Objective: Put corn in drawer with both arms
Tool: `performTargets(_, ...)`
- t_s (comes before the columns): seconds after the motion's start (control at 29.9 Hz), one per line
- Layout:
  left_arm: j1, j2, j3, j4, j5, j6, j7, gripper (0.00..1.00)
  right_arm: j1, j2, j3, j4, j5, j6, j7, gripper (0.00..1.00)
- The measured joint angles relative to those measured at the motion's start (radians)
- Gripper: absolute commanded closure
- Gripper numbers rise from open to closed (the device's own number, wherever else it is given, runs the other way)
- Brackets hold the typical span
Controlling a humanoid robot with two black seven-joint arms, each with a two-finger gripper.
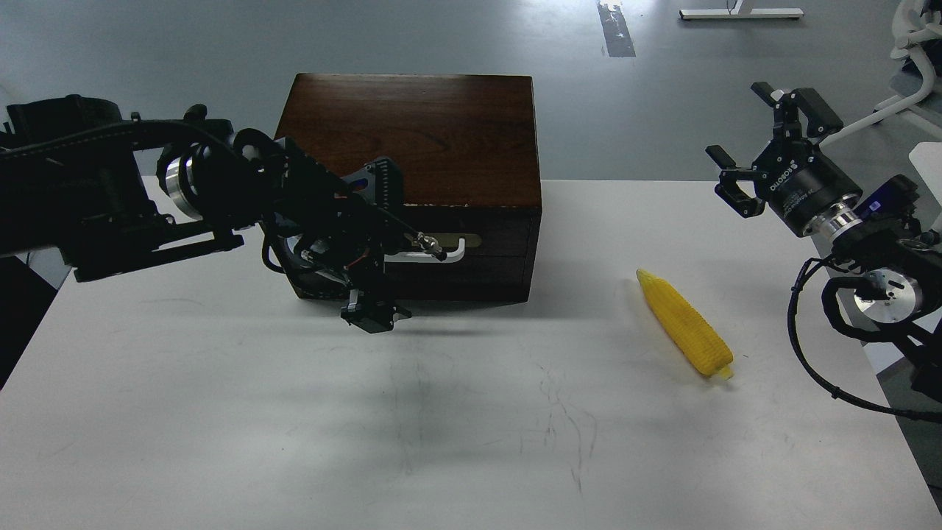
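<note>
- Corn is seen in the head view lying loose on the white tabletop, below the right pincer, which hangs spread and empty.
- Drawer appears closed; the left pincer sits at the white handle, its grip state untellable.
- A straight pull toward the robot should be favoured, judged best.

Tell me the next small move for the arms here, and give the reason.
Probably the left gripper should ease onto the white bar handle and get hold of it. The drawer looks shut, and this gripper sits right in front of it. The corn lies untouched on the white table, with the right gripper open in the air beyond it.
</note>
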Motion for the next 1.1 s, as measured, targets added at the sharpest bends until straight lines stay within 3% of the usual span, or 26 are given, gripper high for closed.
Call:
performTargets(0.73,-0.001,-0.025,0.026,0.027,0.000,0.000,0.000,0.02,0.000,-0.002,0.000,-0.002,0.000,0.000,0.000,0.00)
performTargets(1.1,-0.002,-0.025,0.026,-0.031,0.000,0.000,0.001,0.02,0.000,-0.002,0.000,-0.004,0.000,0.000,0.000,0.00)
